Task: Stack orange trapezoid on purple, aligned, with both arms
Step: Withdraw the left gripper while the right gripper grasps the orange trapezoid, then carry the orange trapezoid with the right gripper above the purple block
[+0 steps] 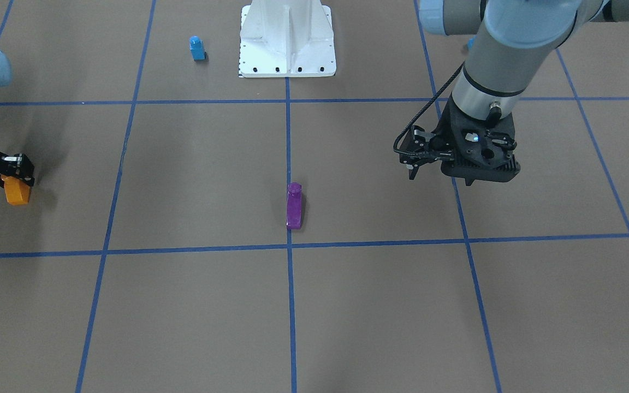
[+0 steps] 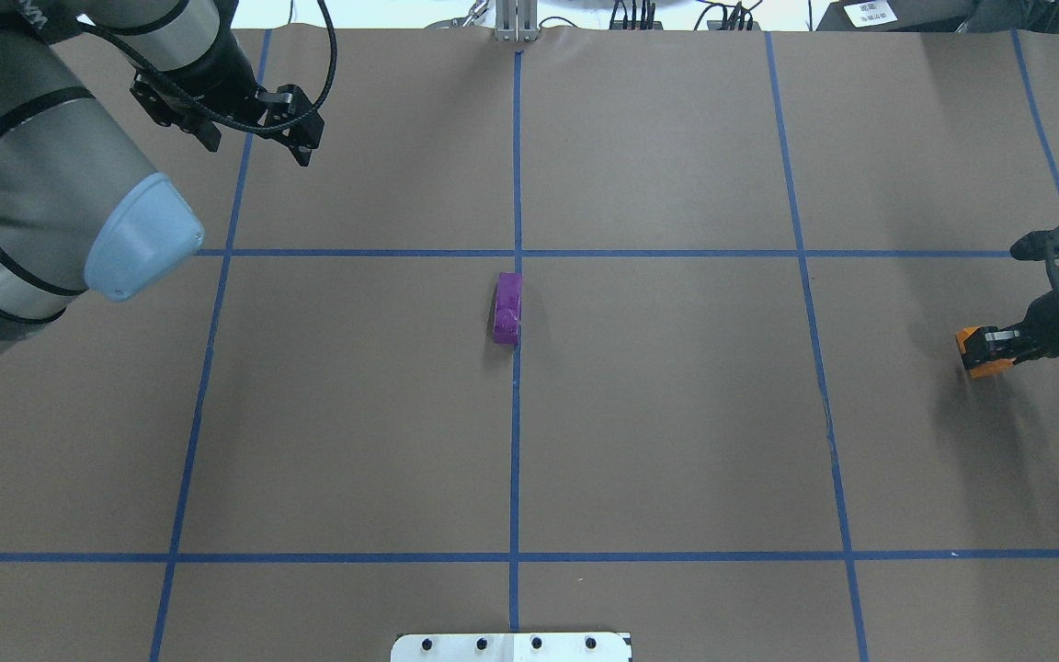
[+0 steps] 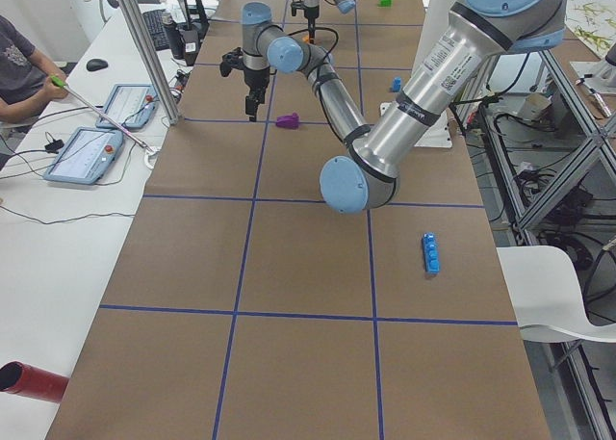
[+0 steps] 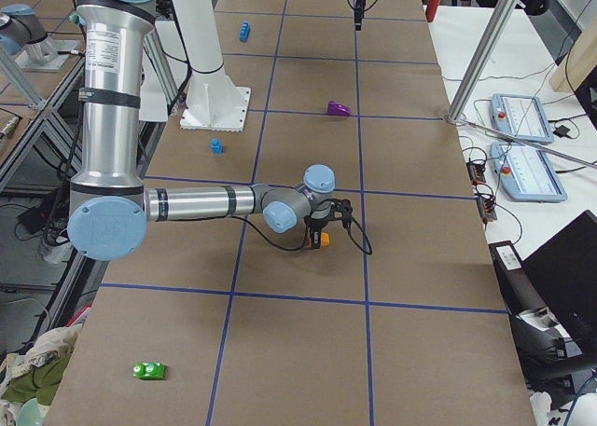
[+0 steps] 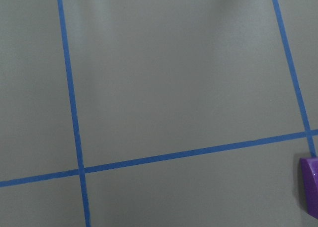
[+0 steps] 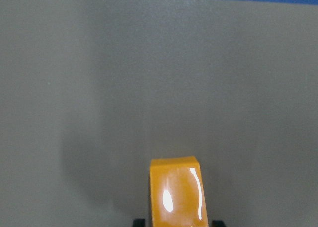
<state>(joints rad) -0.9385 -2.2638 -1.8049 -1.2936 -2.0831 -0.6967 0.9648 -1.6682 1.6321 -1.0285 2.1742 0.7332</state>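
The orange trapezoid (image 1: 17,190) is between the fingers of my right gripper (image 1: 17,183), which is closing on it low over the table at my far right; it also shows in the overhead view (image 2: 983,351) and the right wrist view (image 6: 176,192). The purple block (image 1: 294,206) lies on the centre blue line in mid-table (image 2: 507,308); its edge shows in the left wrist view (image 5: 310,185). My left gripper (image 2: 258,145) hangs above the table, beyond and to the left of the purple block, open and empty (image 1: 440,177).
A small blue single-stud block (image 1: 197,48) stands near the white robot base (image 1: 287,38). A long blue brick (image 3: 431,252) lies at my left end. A green block (image 4: 149,370) lies at my right end. Blue tape lines grid the brown table.
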